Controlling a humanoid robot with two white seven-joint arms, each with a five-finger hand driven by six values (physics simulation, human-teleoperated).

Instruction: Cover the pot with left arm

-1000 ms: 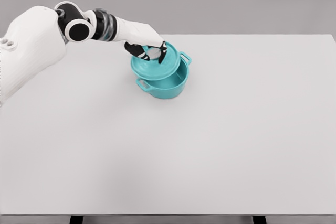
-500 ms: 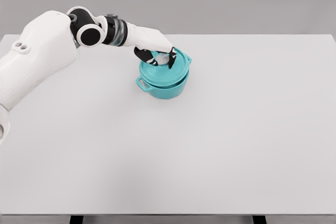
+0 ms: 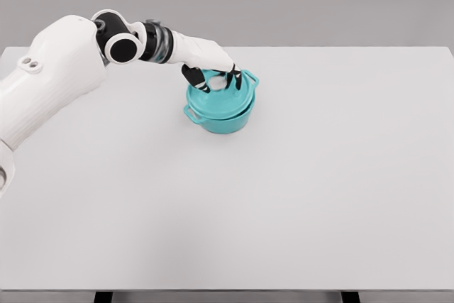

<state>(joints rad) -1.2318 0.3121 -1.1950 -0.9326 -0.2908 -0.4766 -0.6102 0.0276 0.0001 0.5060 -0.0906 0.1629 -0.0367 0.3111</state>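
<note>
A teal pot [image 3: 225,120] with two side handles stands on the white table [image 3: 298,189], left of the middle and towards the back. Its teal lid [image 3: 213,103] lies on top of the pot, a little tilted and shifted to the left. My left hand [image 3: 218,80] reaches in from the upper left and sits on the lid's top. Its dark fingers [image 3: 201,81] curl down around the knob, which shows between them. The right arm does not show.
The table's far edge runs just behind the pot. My left upper arm and shoulder [image 3: 50,90] fill the picture's left side above the table.
The left hand has carried the lid from a tilted position at the pot's left rim onto the pot. Since half a second ago the lid has settled lower and the fingers stand slightly wider.
</note>
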